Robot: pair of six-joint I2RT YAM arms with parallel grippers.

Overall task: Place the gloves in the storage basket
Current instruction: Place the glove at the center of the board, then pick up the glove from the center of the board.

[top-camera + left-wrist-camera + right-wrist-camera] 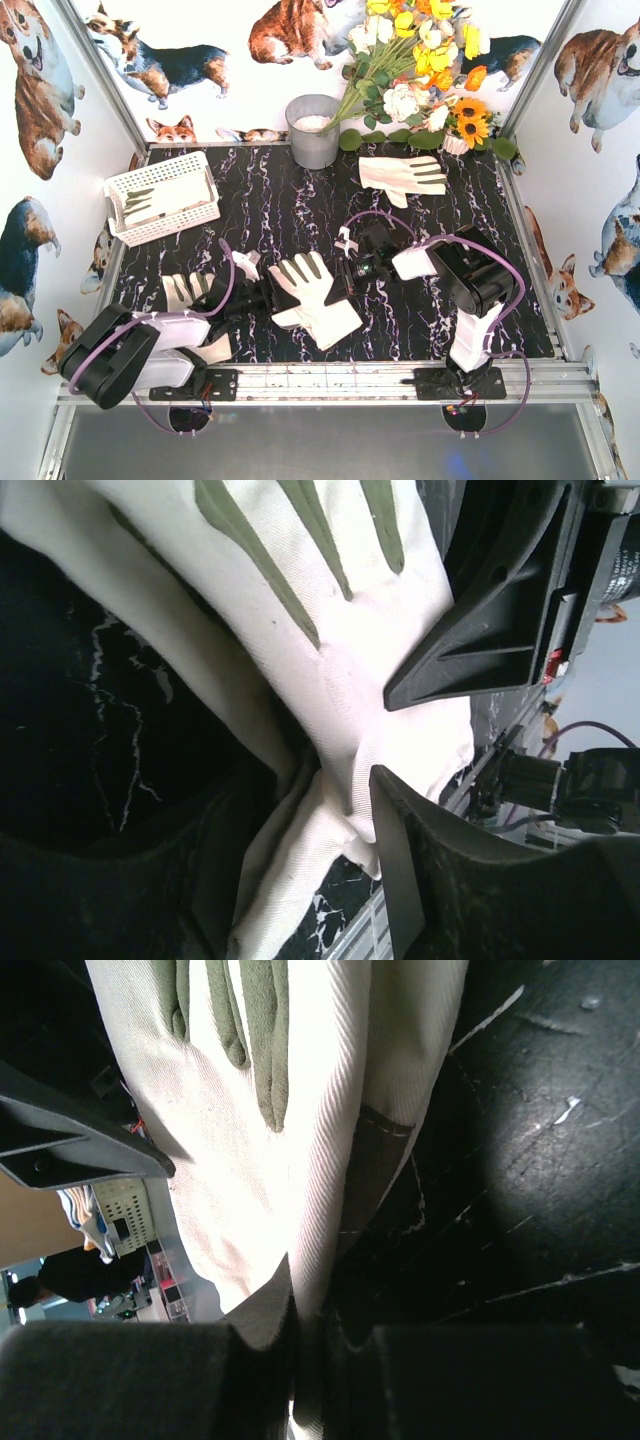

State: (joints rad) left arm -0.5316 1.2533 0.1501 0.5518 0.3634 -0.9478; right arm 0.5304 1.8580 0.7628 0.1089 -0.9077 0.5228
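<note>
A cream-white glove (318, 297) with grey finger patches lies at the middle near edge of the table. My left gripper (264, 296) is at its left edge; in the left wrist view the glove (340, 650) is bunched between my left gripper's (325, 815) jaws, which are partly open. My right gripper (350, 270) is at its right edge; in the right wrist view it (305, 1310) is shut on the glove's (250, 1190) folded edge. Another glove (190, 290) lies by the left arm and a third glove (402, 175) at the back right. The white lattice storage basket (205, 185) stands at the back left with a glove (150, 203) in it.
A grey round metal bucket (313, 130) stands at the back centre. A bunch of artificial flowers (425, 70) leans over the back right corner. Walls close in the dark marbled table (270, 210) on three sides, with an aluminium rail (340, 380) at the near edge.
</note>
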